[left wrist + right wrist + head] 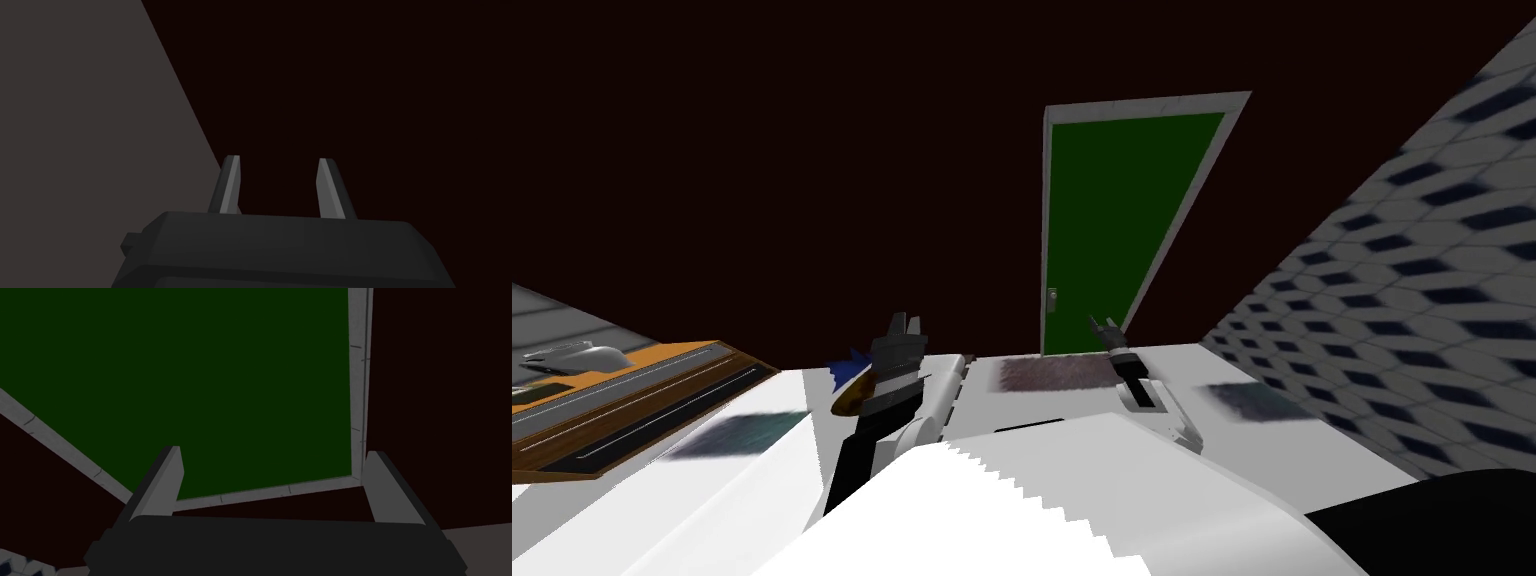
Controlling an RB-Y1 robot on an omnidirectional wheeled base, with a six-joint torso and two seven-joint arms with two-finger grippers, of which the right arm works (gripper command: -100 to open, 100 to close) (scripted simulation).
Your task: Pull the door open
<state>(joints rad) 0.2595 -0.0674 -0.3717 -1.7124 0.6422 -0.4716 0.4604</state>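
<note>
Green door [1112,220] looks shut in its grey frame [1045,200], ahead, well apart from me. Handle [1052,300] untouched. R tool [1102,322] spread wide, empty, aimed at door. L tool [905,320] narrower gap, empty. Approach, grip & pull all left.

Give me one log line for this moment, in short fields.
door: green, shut | handle: untouched | right gripper: open, facing door, apart | left gripper: open, empty

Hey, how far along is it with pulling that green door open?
Done: nothing yet; the green door looks shut in its grey frame. In hand: the right hand points toward it, open and holding nothing. Left: reach the handle, grip it and pull.
</note>
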